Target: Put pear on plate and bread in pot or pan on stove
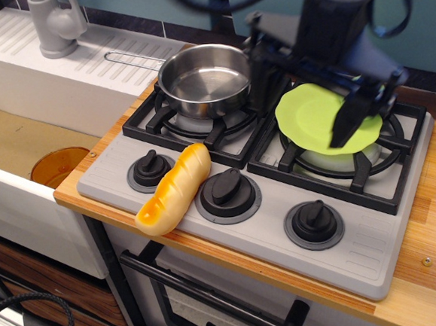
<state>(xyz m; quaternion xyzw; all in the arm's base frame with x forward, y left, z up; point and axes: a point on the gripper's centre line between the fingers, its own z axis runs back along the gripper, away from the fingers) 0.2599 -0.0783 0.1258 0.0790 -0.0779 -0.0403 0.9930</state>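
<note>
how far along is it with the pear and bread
Pear: not visible; the arm covers part of the green plate, so unconfirmed. In hand: nothing seen in the open gripper above it. Left: the bread lies by the stove knobs; the steel pot is empty.

One steel pot (206, 79) sits on the stove (266, 204), and there is one lime-green plate (316, 117). One bread loaf (173, 189) is present. The stove has three black knobs: the left knob (151, 168), the middle knob (227, 187) and the right knob (314, 220). It shows two burner grates: the left grate (200, 126) and the right grate (354, 163). One orange dish (60, 166) and one grey faucet (54, 23) complete the count.
</note>
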